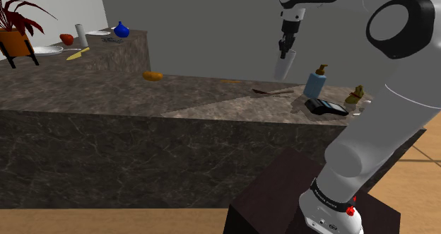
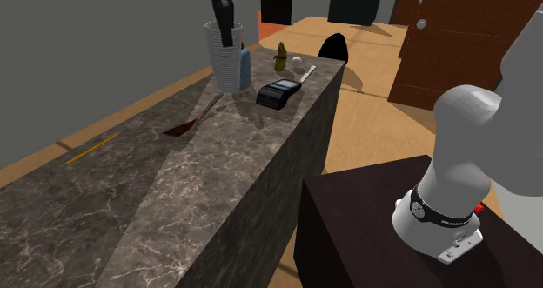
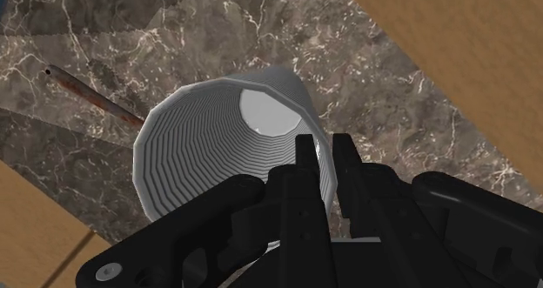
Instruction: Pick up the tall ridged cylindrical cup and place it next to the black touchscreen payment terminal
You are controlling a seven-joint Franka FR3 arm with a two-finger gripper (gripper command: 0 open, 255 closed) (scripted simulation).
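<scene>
Over the counter (image 1: 141,98) the cup (image 1: 285,64) hangs tilted just beside the bottle (image 1: 316,82) and near the terminal (image 1: 326,107), and since my gripper (image 3: 324,160) pinches only one wall at the rim, I fear it swings, slips or clips the bottle.

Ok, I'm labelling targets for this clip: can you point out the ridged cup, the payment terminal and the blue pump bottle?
ridged cup (image 2: 223,69): second exterior view, its ribbed side wall.
payment terminal (image 2: 278,93): second exterior view, its dark top face.
blue pump bottle (image 1: 315,84): shoulder view, the bottle's body.
</scene>
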